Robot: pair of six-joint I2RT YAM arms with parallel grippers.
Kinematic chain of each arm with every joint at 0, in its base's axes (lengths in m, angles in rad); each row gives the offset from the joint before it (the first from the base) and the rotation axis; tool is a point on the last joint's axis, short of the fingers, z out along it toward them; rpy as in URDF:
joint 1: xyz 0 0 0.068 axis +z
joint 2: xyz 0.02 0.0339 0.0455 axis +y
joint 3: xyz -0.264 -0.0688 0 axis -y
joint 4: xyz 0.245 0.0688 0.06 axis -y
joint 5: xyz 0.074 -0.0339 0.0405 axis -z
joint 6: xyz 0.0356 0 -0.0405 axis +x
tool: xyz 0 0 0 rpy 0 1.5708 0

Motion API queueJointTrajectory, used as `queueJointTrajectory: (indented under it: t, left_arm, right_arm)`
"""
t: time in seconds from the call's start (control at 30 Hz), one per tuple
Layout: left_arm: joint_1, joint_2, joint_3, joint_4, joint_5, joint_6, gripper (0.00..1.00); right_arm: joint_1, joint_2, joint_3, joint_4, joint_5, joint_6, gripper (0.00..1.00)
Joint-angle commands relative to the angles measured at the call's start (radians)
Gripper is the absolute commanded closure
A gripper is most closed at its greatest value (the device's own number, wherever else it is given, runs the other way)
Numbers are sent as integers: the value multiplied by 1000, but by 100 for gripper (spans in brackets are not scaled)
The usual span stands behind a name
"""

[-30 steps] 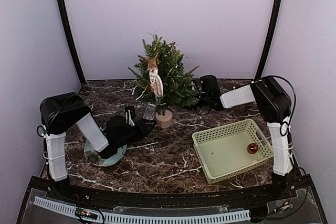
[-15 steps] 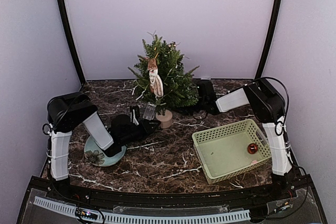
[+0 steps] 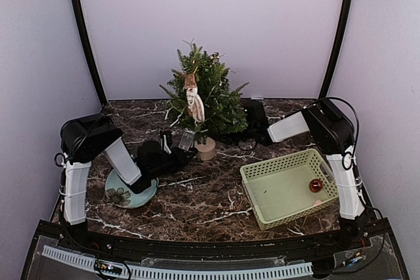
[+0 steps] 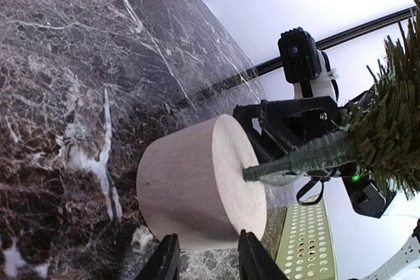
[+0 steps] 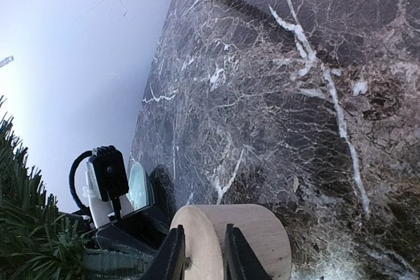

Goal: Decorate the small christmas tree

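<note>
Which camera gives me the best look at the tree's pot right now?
Left wrist: the pot is large, with its side, top and trunk clear. Top external shows it small beneath the branches. Right wrist cuts it off at the bottom edge.

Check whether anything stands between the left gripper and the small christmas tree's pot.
Nothing visible does. In the left wrist view the fingers of the left gripper point straight at the pot of the small christmas tree, with only bare marble table between. The right gripper sits on the pot's far side.
</note>
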Motion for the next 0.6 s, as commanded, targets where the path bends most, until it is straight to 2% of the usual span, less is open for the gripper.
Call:
queueJointTrajectory:
  t: [0.0, 0.57]
  left_arm:
    - [20, 10, 22, 6, 34, 11, 67]
    - [49, 27, 86, -80, 84, 43, 69]
  right_arm:
    - [15, 6, -16, 40, -20, 3, 78]
    - [22, -43, -100, 52, -35, 3, 82]
